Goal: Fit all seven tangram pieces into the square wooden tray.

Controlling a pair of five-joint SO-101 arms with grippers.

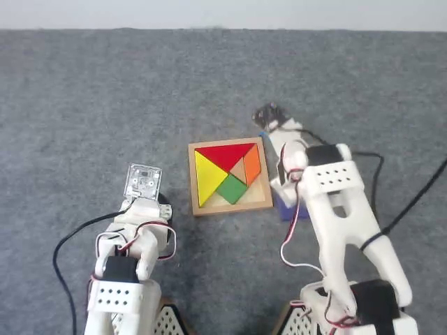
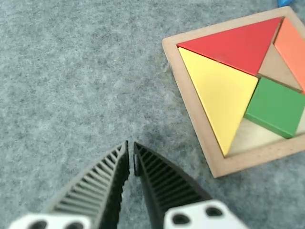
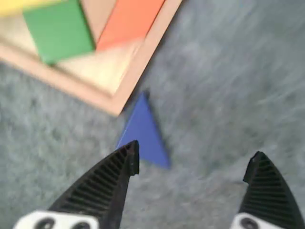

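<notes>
Soft, even light with faint, diffuse shadows.

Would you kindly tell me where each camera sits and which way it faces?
High view: fixed above the table, looking down on the wooden tray, left arm and right arm.
Left wrist view: on the left arm, looking past the shut left gripper at the yellow triangle.
Right wrist view: on the right arm, looking past the open right gripper at the blue triangle beside the tray.
Shared: all three show the tray and green square.
</notes>
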